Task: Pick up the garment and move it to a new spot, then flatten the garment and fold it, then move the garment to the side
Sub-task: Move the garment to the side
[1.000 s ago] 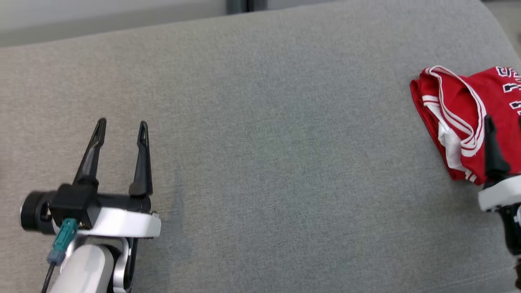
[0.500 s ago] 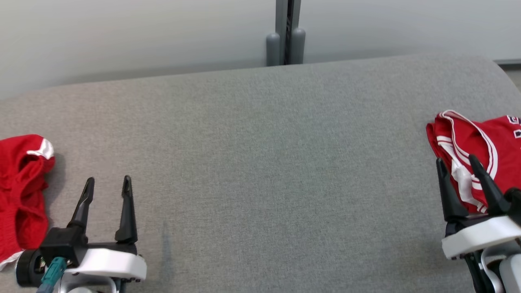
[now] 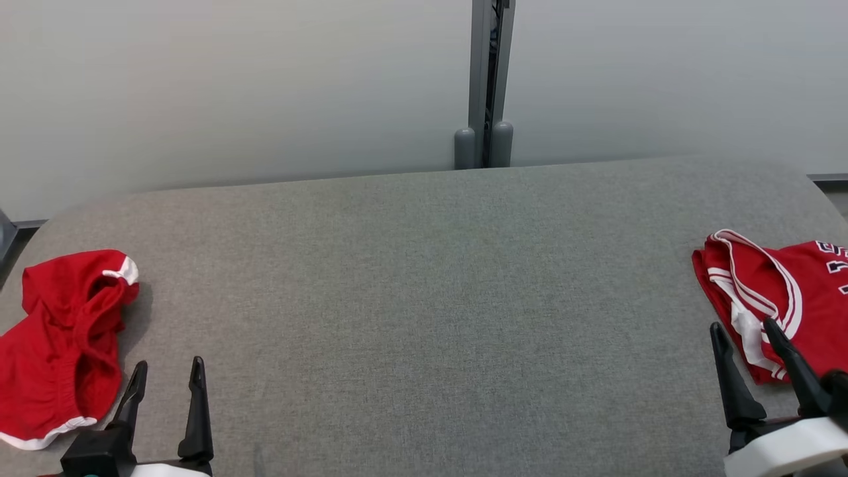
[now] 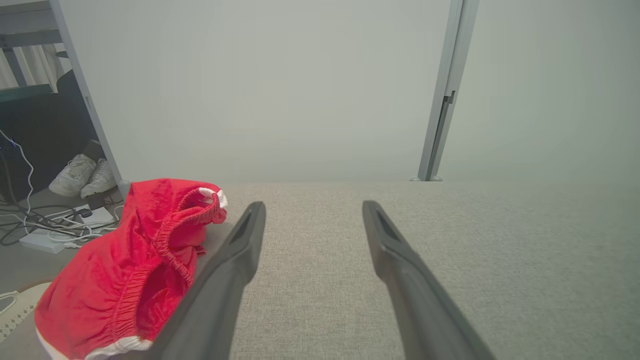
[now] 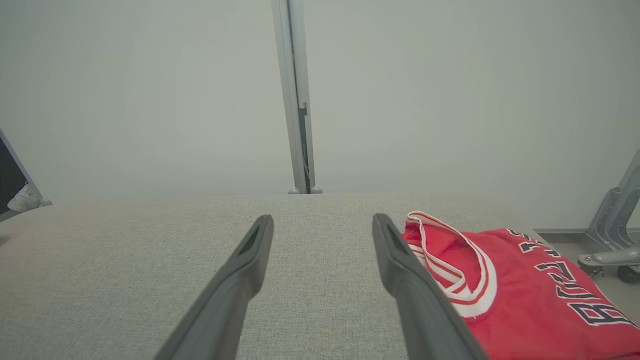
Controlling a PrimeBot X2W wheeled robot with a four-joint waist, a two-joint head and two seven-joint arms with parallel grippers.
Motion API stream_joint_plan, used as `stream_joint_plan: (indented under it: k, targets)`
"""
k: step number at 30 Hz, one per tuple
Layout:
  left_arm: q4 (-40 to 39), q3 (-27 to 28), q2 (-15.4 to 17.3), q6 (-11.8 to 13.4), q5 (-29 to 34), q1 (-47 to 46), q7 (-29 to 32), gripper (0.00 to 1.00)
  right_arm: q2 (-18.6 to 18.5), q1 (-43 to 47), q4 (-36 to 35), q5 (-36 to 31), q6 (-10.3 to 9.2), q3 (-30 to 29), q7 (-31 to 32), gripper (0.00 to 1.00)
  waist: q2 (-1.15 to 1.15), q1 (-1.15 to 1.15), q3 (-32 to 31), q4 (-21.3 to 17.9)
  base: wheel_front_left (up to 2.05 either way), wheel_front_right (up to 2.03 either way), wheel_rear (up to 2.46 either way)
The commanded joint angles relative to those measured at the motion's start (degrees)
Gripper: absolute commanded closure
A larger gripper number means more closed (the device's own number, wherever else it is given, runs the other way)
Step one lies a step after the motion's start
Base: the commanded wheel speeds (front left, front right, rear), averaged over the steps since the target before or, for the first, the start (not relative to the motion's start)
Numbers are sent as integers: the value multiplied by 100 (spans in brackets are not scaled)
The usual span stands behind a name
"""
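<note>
The shorts (image 3: 59, 344) lie at the left end of the desk (image 3: 424, 298) and the jersey (image 3: 788, 298) at its right end, well apart, with bare desk between them. At the near edge, the left fingers (image 3: 197, 417) stand just right of the shorts, and the right fingers (image 3: 731, 381) stand just beside the jersey's left edge. Behind the desk stands a wall (image 3: 232, 86), with a post (image 3: 487, 79) at its middle. Beyond the desk's left end, shoes (image 4: 82, 175) and cables (image 4: 30, 220) lie on the floor (image 4: 20, 265).
</note>
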Motion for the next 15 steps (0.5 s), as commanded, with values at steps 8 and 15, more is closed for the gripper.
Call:
stream_joint_plan:
  k: [8,15]
  targets:
    - [1,-72,55,37,-13,174,88,0,134,361,-295,-153,-1,-193,236,0,0,0,-154,30,0,0,0]
    - [34,-142,84,29,6,135,140,0,192,415,-442,-202,-1,-262,336,0,0,0,-162,23,0,0,0]
